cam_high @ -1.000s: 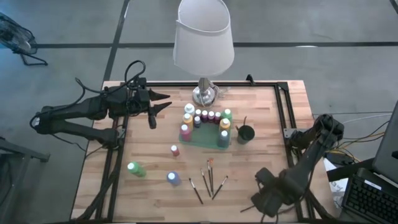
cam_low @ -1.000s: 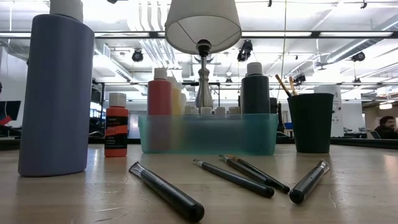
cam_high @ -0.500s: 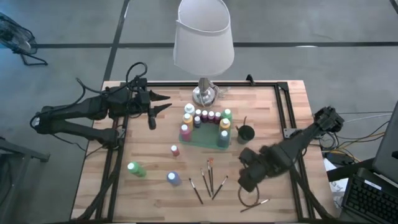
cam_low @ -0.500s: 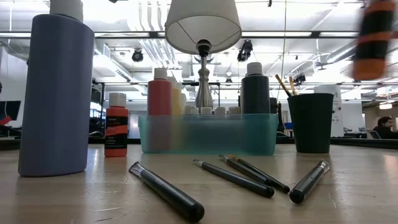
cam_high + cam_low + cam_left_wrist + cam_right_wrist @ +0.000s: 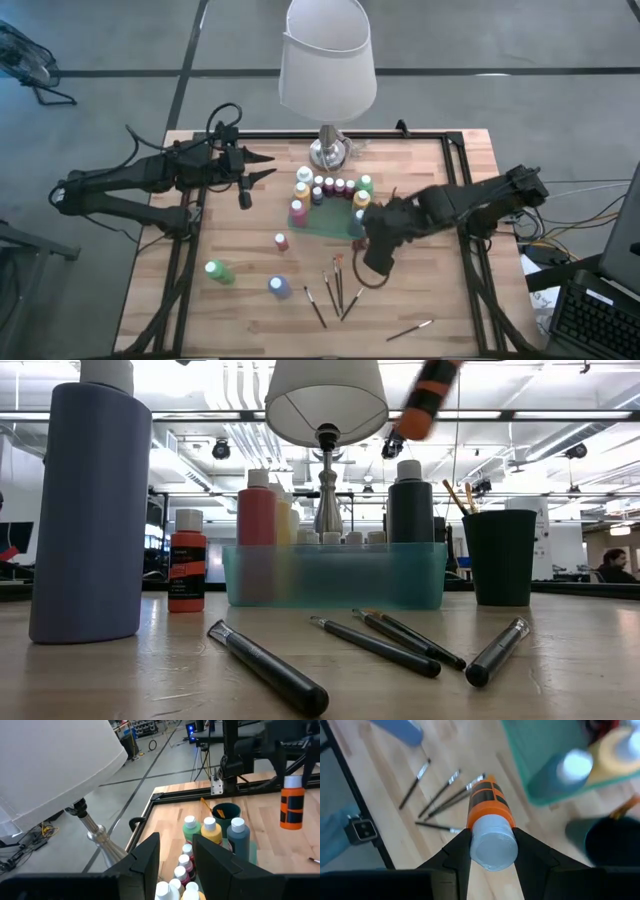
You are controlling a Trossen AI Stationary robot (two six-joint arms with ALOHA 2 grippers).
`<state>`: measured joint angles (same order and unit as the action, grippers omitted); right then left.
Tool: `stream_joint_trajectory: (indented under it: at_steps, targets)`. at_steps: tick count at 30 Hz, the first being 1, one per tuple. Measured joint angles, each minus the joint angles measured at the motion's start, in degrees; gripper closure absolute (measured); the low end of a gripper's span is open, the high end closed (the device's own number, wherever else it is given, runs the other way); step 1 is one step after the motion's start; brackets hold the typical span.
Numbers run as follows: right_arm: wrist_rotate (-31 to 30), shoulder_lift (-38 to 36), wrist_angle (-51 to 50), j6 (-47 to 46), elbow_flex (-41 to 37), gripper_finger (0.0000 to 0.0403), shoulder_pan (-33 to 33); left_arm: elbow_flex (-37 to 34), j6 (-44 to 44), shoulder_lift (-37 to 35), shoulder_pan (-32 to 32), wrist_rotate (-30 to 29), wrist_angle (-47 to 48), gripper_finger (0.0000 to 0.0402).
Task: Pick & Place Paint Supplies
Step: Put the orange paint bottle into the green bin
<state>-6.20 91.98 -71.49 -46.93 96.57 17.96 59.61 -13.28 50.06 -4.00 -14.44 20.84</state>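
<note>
- The right gripper (image 5: 491,851) grips an orange-and-black bottle (image 5: 489,820) with a pale cap, its fingers (image 5: 456,854) closed on either side of the cap end; the bottle hangs in the air above the counter (image 5: 440,185), near the teal tray (image 5: 335,222) and just beside the dark cup (image 5: 500,557).
- I judge the step in hand to be the carry: a paint bottle is picked up and on its way to the tray, which already holds a cluster of white-capped bottles (image 5: 330,188).
- The next move calls for lining the bottle up over a free spot in the tray, coming down upright without knocking its neighbours or the cup, then letting go.
- Loose paintbrushes (image 5: 335,288), a green bottle (image 5: 218,271), a blue bottle (image 5: 279,287) and a small red bottle (image 5: 281,241) lie out on the counter, not yet put away.
- The left gripper (image 5: 262,166) waits near the lamp (image 5: 326,60), fingers part open and empty.
</note>
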Motion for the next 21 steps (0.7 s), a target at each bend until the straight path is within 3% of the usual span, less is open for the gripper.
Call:
stream_joint_trajectory:
  at_steps: [21]
  targets:
    - [1.9, 3.3, 8.5, 19.9, 3.5, 0.029, -15.5, 0.0, 0.0, 0.2, 0.0, -0.1, -0.2, 0.028]
